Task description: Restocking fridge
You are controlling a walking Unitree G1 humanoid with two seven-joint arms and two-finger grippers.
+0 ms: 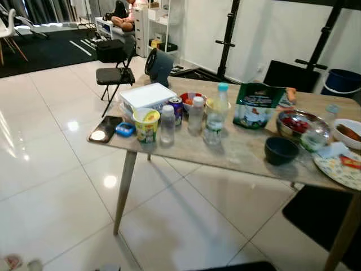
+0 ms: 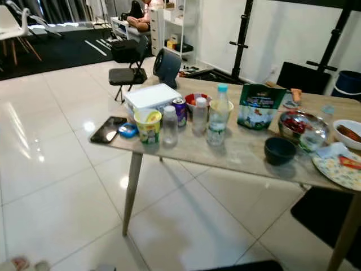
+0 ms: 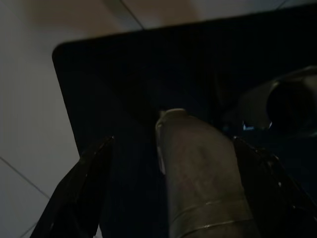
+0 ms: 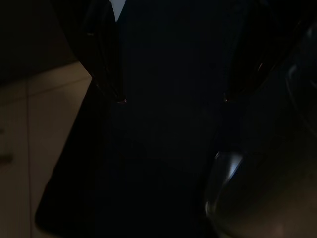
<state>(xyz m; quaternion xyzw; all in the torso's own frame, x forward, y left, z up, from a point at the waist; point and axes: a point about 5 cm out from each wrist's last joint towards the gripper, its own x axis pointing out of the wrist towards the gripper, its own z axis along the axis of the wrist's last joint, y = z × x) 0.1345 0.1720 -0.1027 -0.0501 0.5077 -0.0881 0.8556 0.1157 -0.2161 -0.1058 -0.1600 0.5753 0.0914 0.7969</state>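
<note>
A wooden table [image 1: 242,148] stands ahead, loaded with groceries. Near its left end sit a white box [image 1: 148,95], a yellow cup [image 1: 146,125], two small clear bottles [image 1: 167,125], a drink can [image 1: 177,109] and a blue-capped water bottle [image 1: 215,114]. A green bag [image 1: 258,105] stands further right. Beyond it are a metal bowl of red fruit [image 1: 297,124] and a dark blue bowl [image 1: 280,150]. My left gripper [image 3: 173,140] hangs open over a dark mat. My right gripper [image 4: 173,100] hangs open too, in deep shade.
A phone [image 1: 105,129] lies at the table's left corner. A black folding chair [image 1: 115,70] and a grey fan [image 1: 159,65] stand behind the table. A black mat [image 1: 321,214] lies under its right end. A person [image 1: 124,20] sits far back. White tiled floor spreads left.
</note>
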